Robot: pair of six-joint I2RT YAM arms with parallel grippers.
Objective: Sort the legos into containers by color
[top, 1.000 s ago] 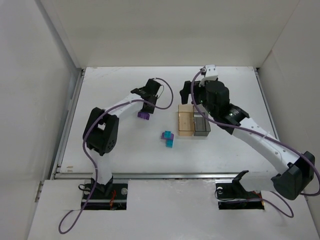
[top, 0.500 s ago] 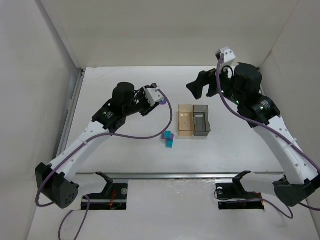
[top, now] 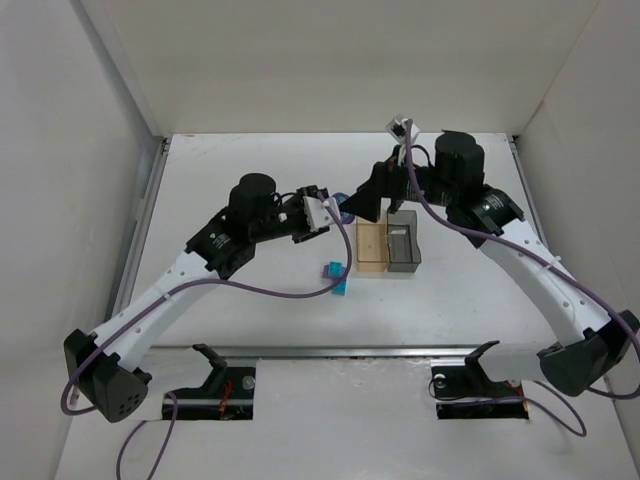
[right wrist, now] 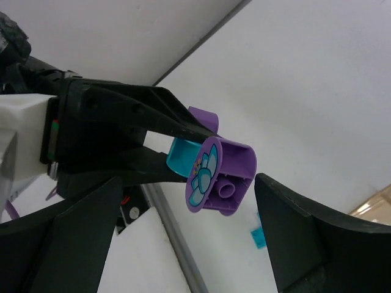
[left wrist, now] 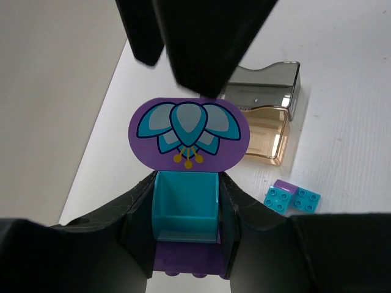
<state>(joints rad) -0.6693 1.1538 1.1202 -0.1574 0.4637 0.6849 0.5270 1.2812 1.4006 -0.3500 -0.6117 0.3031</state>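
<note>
My left gripper [top: 335,212] is shut on a purple-and-teal lego [top: 344,209] and holds it in the air left of the containers. In the left wrist view the lego [left wrist: 188,131] shows a purple flower plate on a teal block between my fingers [left wrist: 134,232]. My right gripper [top: 368,197] is open and faces this lego. In the right wrist view the lego [right wrist: 223,177] hangs between my spread fingers [right wrist: 305,238], touching neither. The amber container [top: 371,244] and the dark grey container [top: 404,243] stand side by side. Teal and purple legos [top: 336,276] lie on the table.
The loose legos [left wrist: 292,198] lie just in front of the amber container [left wrist: 266,135], with the grey container [left wrist: 263,85] to its right. White walls close the table at the left, back and right. A metal rail [top: 330,350] runs along the near edge.
My left arm has carried the purple-and-teal lego rightward toward the containers. My right gripper has swung up and left from the back right until it faces the held lego.
</note>
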